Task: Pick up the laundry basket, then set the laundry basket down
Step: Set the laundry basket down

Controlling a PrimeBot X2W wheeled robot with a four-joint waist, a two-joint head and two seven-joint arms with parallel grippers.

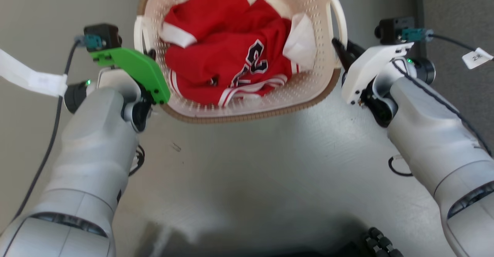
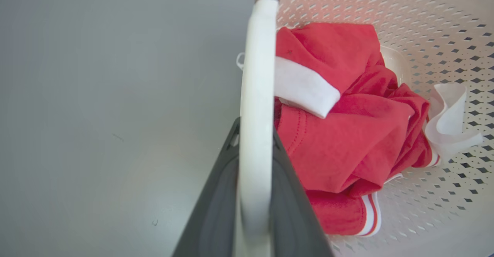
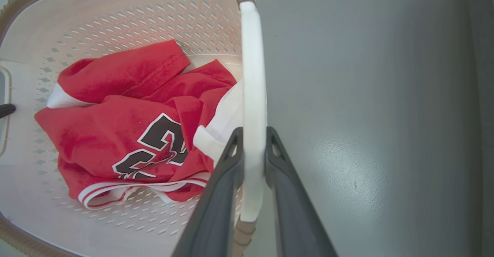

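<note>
Item: basket [image 1: 266, 104]. Location: in front of the robot, slung between the two grippers over the grey floor [image 1: 247, 180]. It is judged to be lifted, though its base is hidden.

Hold: the left handle [image 2: 254, 95] is pinched in the narrow left gripper [image 2: 254, 129]. The right handle [image 3: 252, 75] is pinched likewise in the right gripper [image 3: 254, 133].

Risks:
- Each grip is taken on a thin, smooth loop, so a slip is judged possible if either arm is swung or jerked.
- If the arms are raised or lowered unevenly, the basket would be tipped and the load shifted or spilled.
- If the grippers are drawn apart or pushed together, the handles could be strained or twisted out.
- If the release is made before the base is seated, a drop would follow.

Description: cream-white plastic, rounded-rectangular, with walls pierced by rows of small holes. The rim is brown with a woven look, and a white loop handle is fitted at each side.

Contents: a crumpled red jersey [image 1: 227, 48] with dark numerals and striped trim, and a white cloth [image 1: 305, 41] against the right wall.
</note>
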